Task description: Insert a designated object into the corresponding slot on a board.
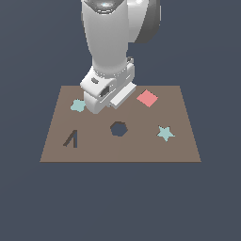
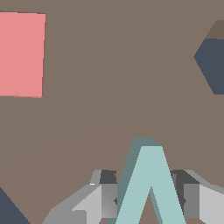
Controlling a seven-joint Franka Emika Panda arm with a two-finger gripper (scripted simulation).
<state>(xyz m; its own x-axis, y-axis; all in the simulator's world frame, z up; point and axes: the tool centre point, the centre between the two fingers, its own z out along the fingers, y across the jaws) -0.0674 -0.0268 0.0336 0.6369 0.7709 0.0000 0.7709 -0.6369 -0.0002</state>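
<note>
In the wrist view the designated object, a teal inverted-V block (image 2: 151, 179), stands on the brown board (image 2: 109, 87) between my gripper (image 2: 148, 199) fingers. Both finger pads (image 2: 109, 199) press on its sides, so the gripper is shut on it. In the exterior view the gripper (image 1: 107, 102) is low over the board's (image 1: 141, 150) far middle and hides the block. The slot (image 1: 70, 139), a dark narrow inverted-V cutout, lies at the board's near corner on the exterior view's left, well apart from the gripper.
A dark roundish polygonal hole (image 1: 118, 128) lies mid-board and also shows in the wrist view (image 2: 212, 65). A pink square (image 1: 147, 98) lies beside the gripper, seen in the wrist view (image 2: 21, 54) too. A teal star (image 1: 165, 133) and a lobed teal piece (image 1: 77, 105) lie on the board.
</note>
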